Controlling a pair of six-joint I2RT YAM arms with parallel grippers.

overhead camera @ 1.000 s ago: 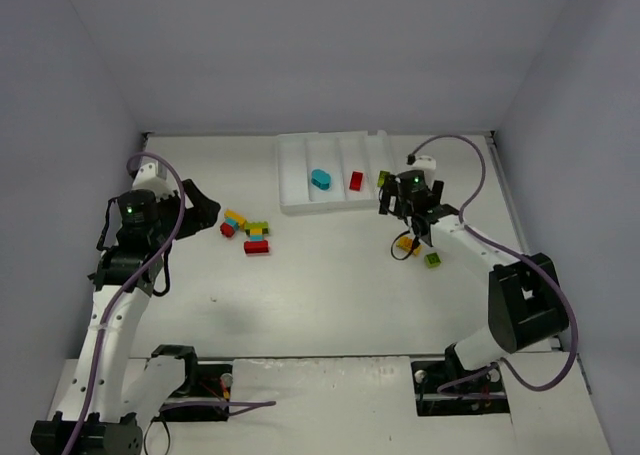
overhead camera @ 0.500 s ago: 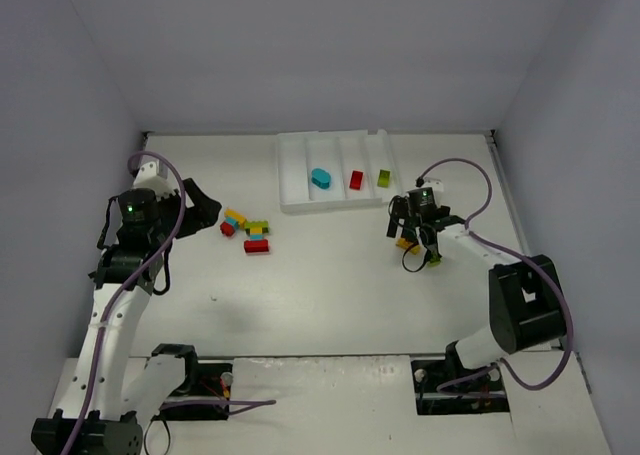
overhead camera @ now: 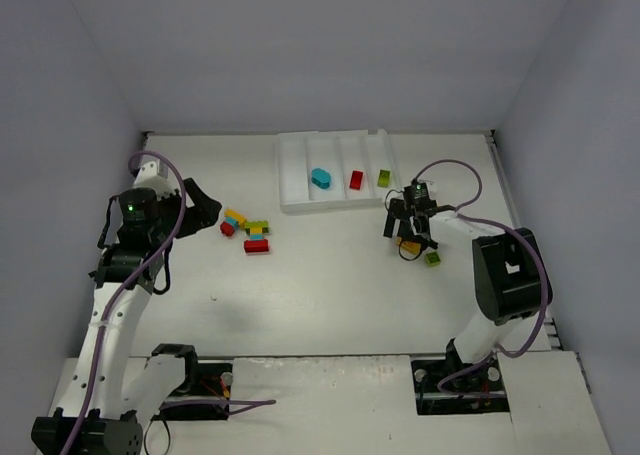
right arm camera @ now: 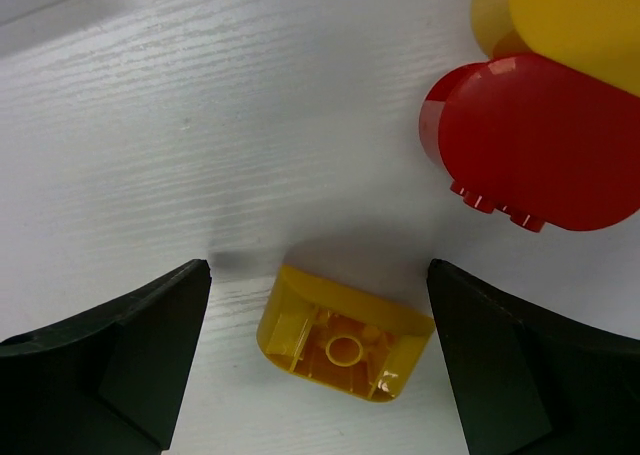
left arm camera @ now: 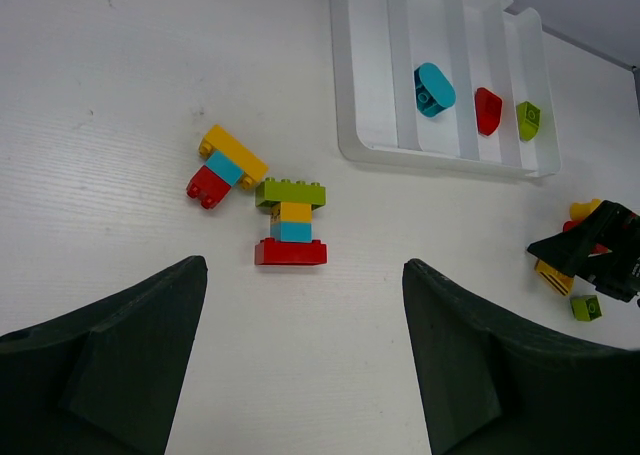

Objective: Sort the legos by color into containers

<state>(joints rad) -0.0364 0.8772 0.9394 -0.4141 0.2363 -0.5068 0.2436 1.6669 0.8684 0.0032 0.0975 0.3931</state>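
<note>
**Straddling a yellow brick: right claw low by the tray**

Counter (overhead camera: 320,285): white, carries everything. White tray (overhead camera: 330,208) at far centre, its four compartments running away from the arm bases.

Only the overhead view gives both arms. Left arm (overhead camera: 115,285) reared high at the left, left claw (overhead camera: 200,207) aimed toward the middle. Right arm (overhead camera: 500,275) folded forward and low, right claw (overhead camera: 408,233) down at the counter just before the tray's near right corner.

Left wrist view: left claw spread wide, nothing in it, hanging above two multicolour stacks.
- Four-colour stack (left arm camera: 291,223): long axis near-to-far, green end toward the tray, red end toward the bases.
- Three-colour stack (left arm camera: 225,165): slantwise just beside it.
- Tray contents: cyan brick (left arm camera: 433,87) in the second compartment, slanted; red brick (left arm camera: 487,110) in the third; green brick (left arm camera: 528,120) in the fourth.

Right wrist view only: right claw gaping, gripping nothing, fingers either side of a small yellow brick (right arm camera: 345,347) lying hollow underside up. Contact with the right finger: cannot tell. Rounded red brick (right arm camera: 540,140) and rounded yellow brick (right arm camera: 570,25) sit together just beyond. Loose green brick (overhead camera: 432,259) near that claw.
</note>
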